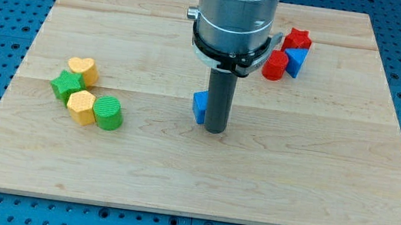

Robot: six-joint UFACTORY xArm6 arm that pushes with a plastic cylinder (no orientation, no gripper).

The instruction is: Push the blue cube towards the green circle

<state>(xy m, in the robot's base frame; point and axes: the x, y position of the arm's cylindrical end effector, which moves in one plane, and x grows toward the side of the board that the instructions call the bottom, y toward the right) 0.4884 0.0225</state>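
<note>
The blue cube (200, 106) lies near the middle of the wooden board, partly hidden behind the dark rod. My tip (215, 131) rests on the board right against the cube's right side. The green circle (109, 112), a round green cylinder, stands at the view's left, well apart from the cube, in a cluster of other blocks.
Beside the green circle are a yellow hexagon (81, 106), a green star (67, 85) and a yellow heart (82, 70). At the view's upper right are a red cylinder (274, 65), a red star (298, 40) and another blue block (296, 61). The board (199, 182) lies on a blue pegboard.
</note>
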